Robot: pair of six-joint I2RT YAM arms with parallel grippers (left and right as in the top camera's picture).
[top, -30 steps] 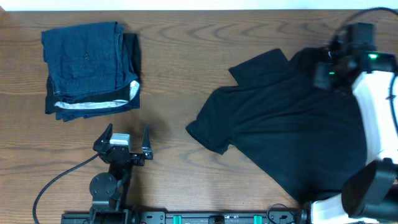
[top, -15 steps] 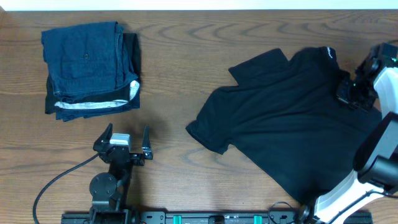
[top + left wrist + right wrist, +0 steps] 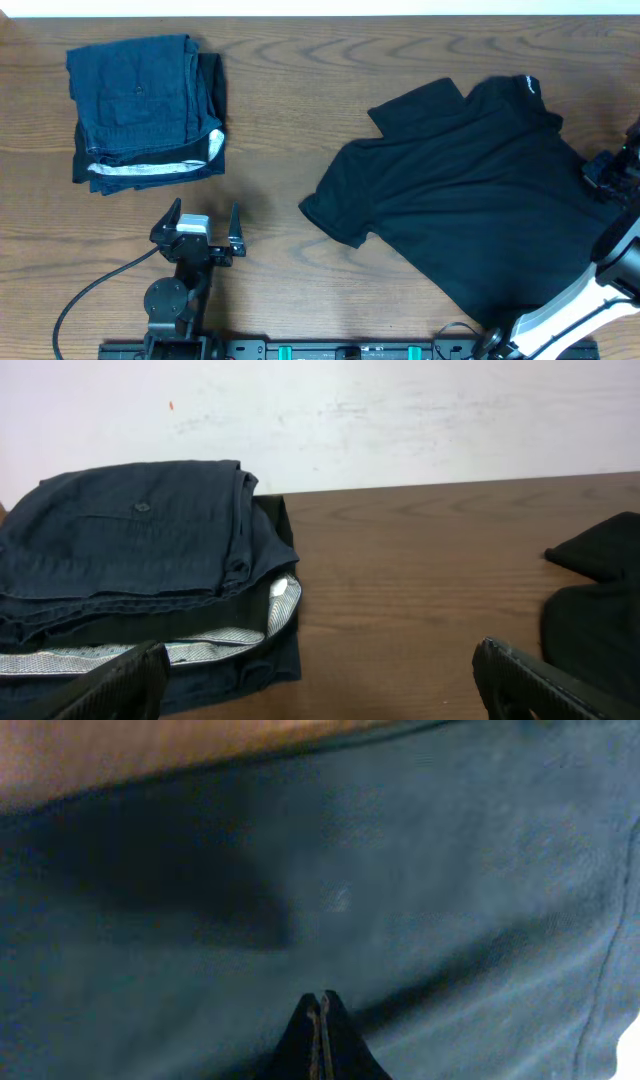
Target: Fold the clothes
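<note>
The clothes, a black short-sleeved T-shirt [image 3: 470, 190], lie spread flat on the right half of the wooden table, with one sleeve toward the middle. My right gripper [image 3: 592, 178] is at the shirt's right edge. In the right wrist view it [image 3: 320, 1000] hangs just over the dark fabric [image 3: 400, 870], shut, with nothing showing between its fingers. My left gripper [image 3: 205, 212] rests near the front left of the table, away from the shirt. In the left wrist view it [image 3: 320, 690] is wide open over bare wood, and a corner of the shirt [image 3: 600, 620] shows at the right.
A stack of folded dark blue garments [image 3: 145, 110] with a white-striped edge sits at the back left, straight ahead of the left gripper [image 3: 140, 550]. Bare tabletop [image 3: 290, 120] separates the stack from the shirt. A cable [image 3: 95, 290] trails from the left arm's wrist.
My right arm has swung from over the shirt's collar area toward the table's right edge, and its jaws have shut fully. The shirt and the left arm have not moved.
</note>
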